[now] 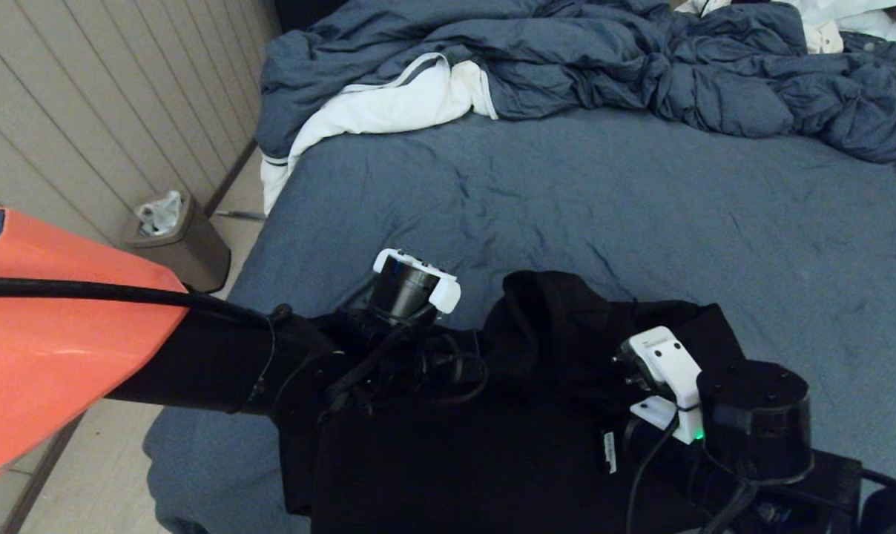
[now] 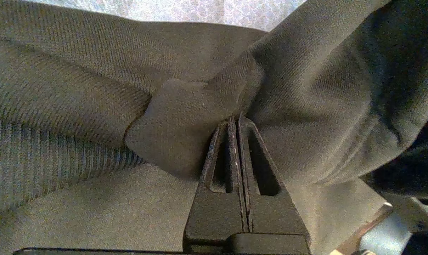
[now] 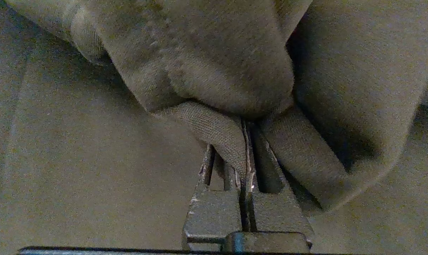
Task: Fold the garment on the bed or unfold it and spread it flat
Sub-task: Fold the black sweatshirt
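Left gripper is clamped on a fold of the garment, beside a ribbed band. Right gripper is likewise pinched on a fabric edge, cloth caught between its fingers. Both are seen low over the near edge of the bed, where the black hoodie is bunched. A small white tag is noted on the right gripper; its writing cannot be read. A blue-grey duvet and white cloth are heaped at the far end. A bin is on the floor.

blue-grey bed bears black hoodie, rumpled duvet.
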